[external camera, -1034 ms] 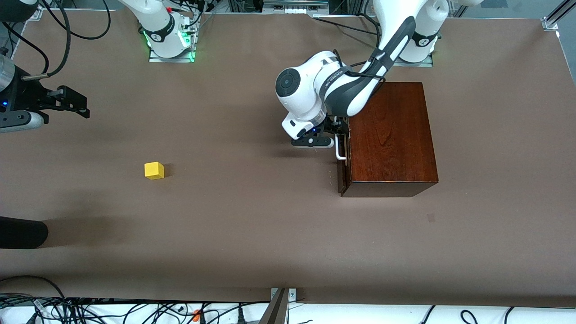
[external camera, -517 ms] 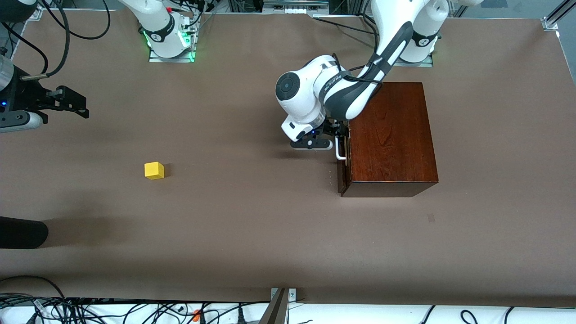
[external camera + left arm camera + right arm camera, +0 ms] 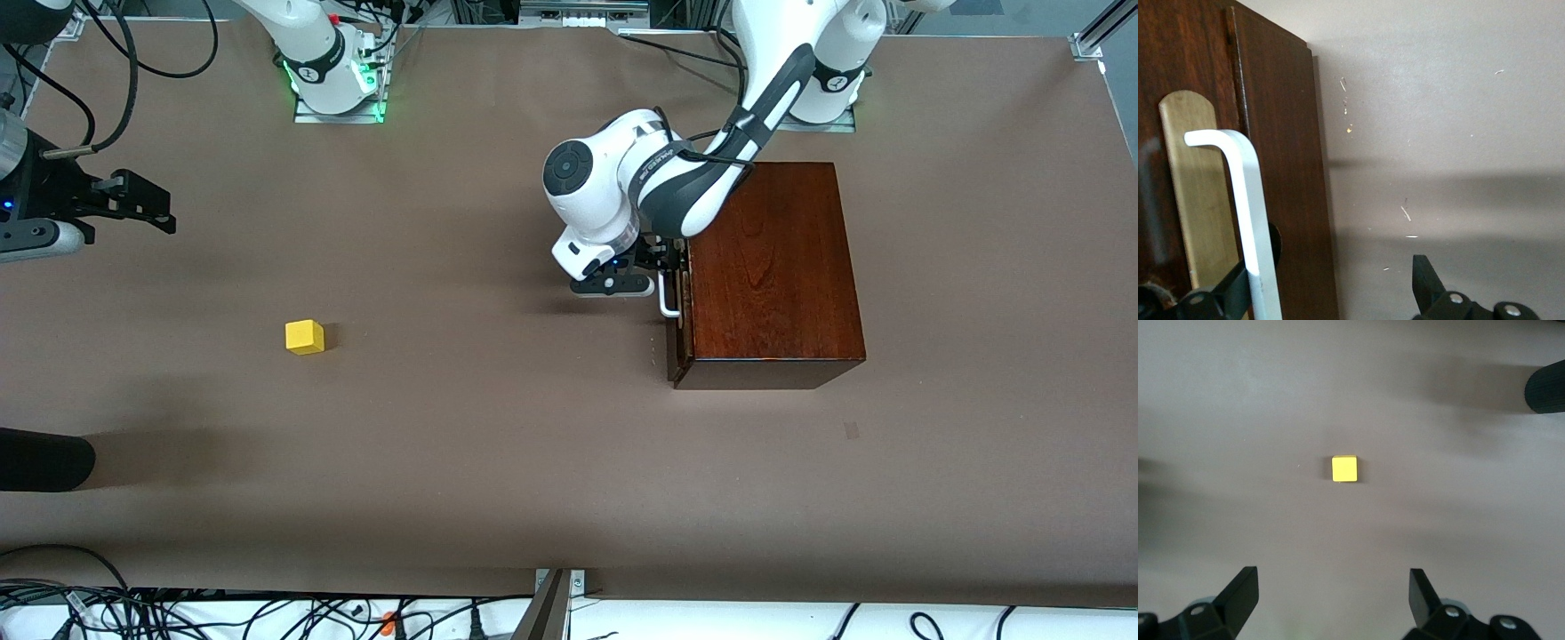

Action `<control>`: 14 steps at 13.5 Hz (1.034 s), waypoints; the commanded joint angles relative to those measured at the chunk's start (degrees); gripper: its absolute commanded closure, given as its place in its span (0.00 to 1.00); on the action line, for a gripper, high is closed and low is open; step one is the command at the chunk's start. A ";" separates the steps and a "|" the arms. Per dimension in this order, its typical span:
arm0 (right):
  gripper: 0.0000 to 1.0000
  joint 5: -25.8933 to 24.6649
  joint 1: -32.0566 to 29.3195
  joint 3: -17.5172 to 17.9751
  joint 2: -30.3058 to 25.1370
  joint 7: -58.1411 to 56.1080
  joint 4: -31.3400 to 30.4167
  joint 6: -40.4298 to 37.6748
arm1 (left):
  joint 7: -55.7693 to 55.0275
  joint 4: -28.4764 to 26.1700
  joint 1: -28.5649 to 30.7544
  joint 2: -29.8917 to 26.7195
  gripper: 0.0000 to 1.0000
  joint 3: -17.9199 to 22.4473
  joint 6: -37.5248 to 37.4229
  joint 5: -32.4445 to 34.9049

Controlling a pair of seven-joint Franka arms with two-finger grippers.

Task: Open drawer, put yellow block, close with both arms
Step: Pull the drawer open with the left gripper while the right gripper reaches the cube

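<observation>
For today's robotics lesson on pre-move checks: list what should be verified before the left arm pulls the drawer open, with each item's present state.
1. Left gripper open around the white handle, one finger by the handle: ok.
2. Jaws closed on the handle: not ok, still open.
3. Drawer still shut in the wooden box: ok.
4. Yellow block lying free on the table, toward the right arm's end: ok.
5. Right gripper open above the block, waiting: ok.
</observation>
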 commanded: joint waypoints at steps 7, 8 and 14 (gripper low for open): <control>0.00 -0.17 -2.78 -0.29 5.25 -0.04 0.95 3.27 | -5.46 11.08 -4.64 7.94 0.00 -0.71 1.72 0.27; 0.00 -0.08 -2.79 -0.29 6.04 -0.04 0.95 3.36 | -5.55 11.44 -4.99 8.21 0.00 -0.71 1.72 0.27; 0.00 0.01 -1.91 -0.02 9.13 -5.84 -3.34 4.06 | -7.66 16.01 -7.19 10.58 0.00 -0.62 1.72 0.27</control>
